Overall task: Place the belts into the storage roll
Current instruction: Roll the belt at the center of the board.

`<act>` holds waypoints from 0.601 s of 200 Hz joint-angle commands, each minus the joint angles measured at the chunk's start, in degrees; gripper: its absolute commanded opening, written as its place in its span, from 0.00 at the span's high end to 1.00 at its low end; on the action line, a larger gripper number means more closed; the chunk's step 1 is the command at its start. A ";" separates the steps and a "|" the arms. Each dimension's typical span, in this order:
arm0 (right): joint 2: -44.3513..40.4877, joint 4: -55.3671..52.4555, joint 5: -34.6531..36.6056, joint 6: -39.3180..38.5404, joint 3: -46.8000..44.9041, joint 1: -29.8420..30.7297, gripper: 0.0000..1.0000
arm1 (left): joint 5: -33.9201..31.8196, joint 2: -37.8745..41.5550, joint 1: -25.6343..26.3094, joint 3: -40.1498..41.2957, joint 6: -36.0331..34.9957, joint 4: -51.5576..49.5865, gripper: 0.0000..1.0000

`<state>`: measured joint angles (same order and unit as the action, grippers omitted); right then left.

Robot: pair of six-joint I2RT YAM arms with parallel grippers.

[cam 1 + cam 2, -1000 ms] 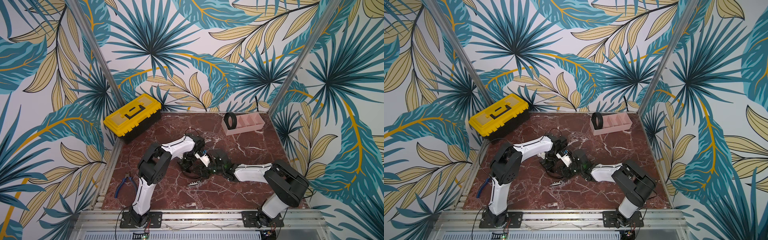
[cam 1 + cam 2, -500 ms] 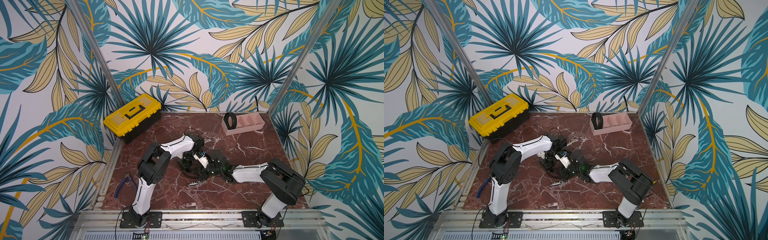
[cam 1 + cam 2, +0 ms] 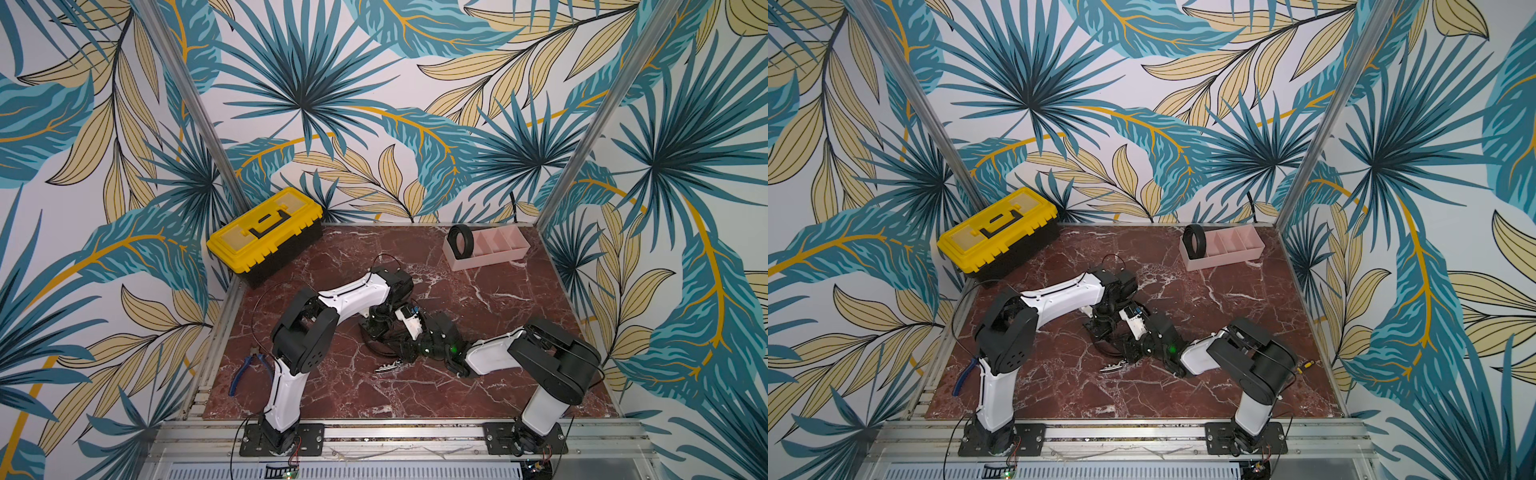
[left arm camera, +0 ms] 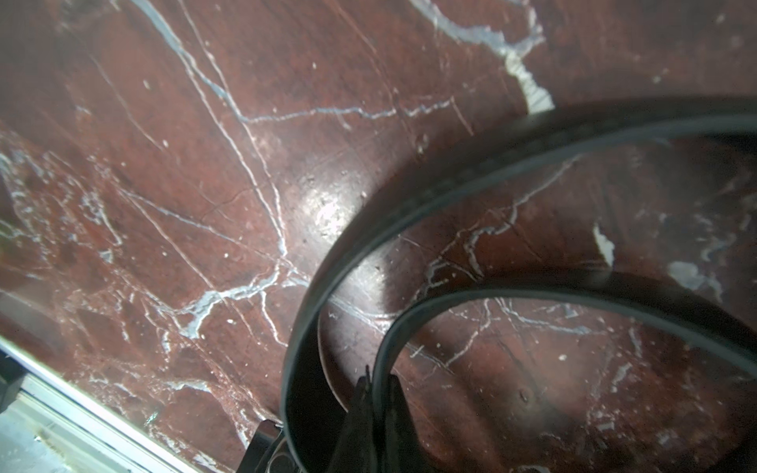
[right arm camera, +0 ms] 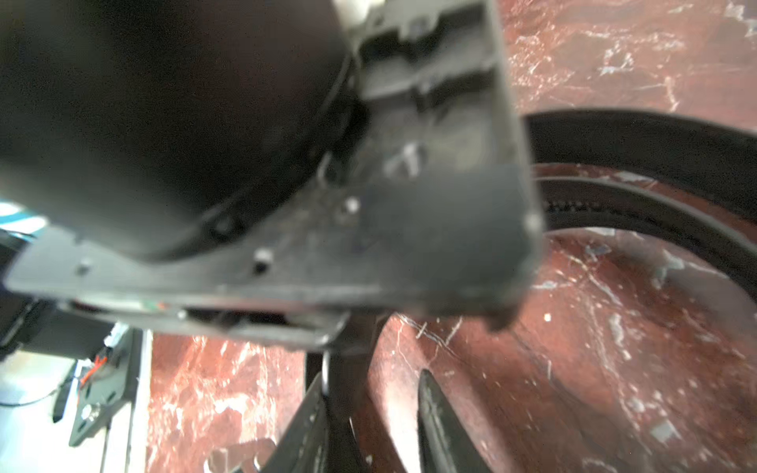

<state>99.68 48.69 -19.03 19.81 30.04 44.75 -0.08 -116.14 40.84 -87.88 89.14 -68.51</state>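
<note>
Left fingers [image 4: 360, 413] clamped on loose belt [image 4: 393, 204], pinching the strap, which stands on edge. Belt runs in open curves over the red marble counter [image 4: 164, 164]. Right fingers [image 5: 436, 417] parted with a visible gap, close under the left wrist housing; can't tell if they touch the strap. Both arms meet at counter centre, with the buckle [image 3: 388, 366] lying just toward the near edge. Second belt [image 3: 460, 241], coiled, stands upright in an end compartment of the storage roll [image 3: 490, 259] near the far right corner. Toolbox [image 3: 266, 237] at far left corner.
</note>
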 commanded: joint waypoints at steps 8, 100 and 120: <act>0.96 3.55 1.36 2.29 -0.26 0.34 0.65 | 1.63 1.08 0.12 1.04 -0.63 2.86 0.97; 1.92 0.42 -1.80 1.86 0.63 0.60 0.89 | 2.90 1.68 0.27 2.07 -0.26 4.83 0.95; 1.85 0.06 -1.93 2.06 0.63 0.60 1.00 | 2.80 2.26 0.19 2.40 -0.45 5.02 0.90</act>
<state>100.31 50.33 -20.05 21.65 30.33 45.10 1.10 -115.63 40.80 -86.48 89.14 -66.19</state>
